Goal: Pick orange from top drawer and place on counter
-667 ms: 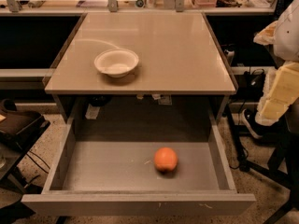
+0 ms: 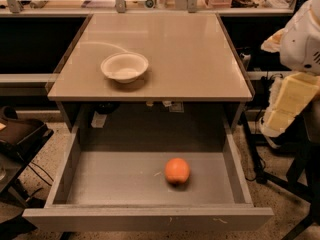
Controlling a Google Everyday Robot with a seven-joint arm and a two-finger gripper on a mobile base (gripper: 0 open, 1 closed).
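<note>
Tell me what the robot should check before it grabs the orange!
1. Top drawer pulled open: ok.
2. Orange uncovered on the drawer floor, right of the middle: ok.
3. Nothing else in the drawer crowding the orange: ok.
4. Counter has bare room beside the white bowl: ok.
5. Gripper over the orange: not ok. It is off to the right, beside the counter and outside the drawer.

Round orange (image 2: 177, 171) on floor of open grey top drawer (image 2: 115, 181), right of centre, beige counter (image 2: 190, 59) above, gripper (image 2: 287, 106) beside counter's right edge.
</note>
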